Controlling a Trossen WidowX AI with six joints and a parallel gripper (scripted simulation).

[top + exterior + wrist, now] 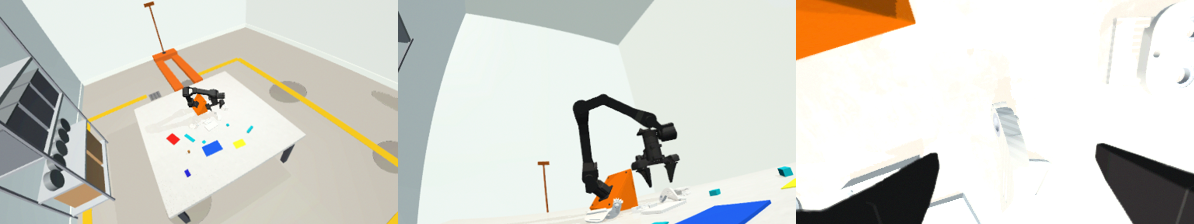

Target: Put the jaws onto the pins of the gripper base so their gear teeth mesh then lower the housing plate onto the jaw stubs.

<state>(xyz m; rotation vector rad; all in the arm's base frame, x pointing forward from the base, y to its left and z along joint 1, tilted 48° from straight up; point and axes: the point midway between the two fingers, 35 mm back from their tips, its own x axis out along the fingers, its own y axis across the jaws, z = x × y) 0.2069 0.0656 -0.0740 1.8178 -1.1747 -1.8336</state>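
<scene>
My gripper (216,109) (661,184) (1018,153) is open and empty, pointing down above the white parts. A white toothed jaw (1011,131) stands on edge between and below the fingertips, not touching them; it looks like the curved part (668,193) in the exterior view. Another white jaw (616,208) (193,126), with teeth up, lies nearer the arm base. A flat white rectangular part (211,124) (662,208) lies beside the standing jaw. A rounded white part with holes (1163,57) is at the wrist view's upper right. Which part is base or housing plate, I cannot tell; glare hides pins.
The orange arm mount (200,106) (626,192) (846,27) stands close by. A blue plate (212,148) (728,213), a red plate (172,138), a yellow plate (239,144) and several small cyan pieces lie farther out on the white table (241,97).
</scene>
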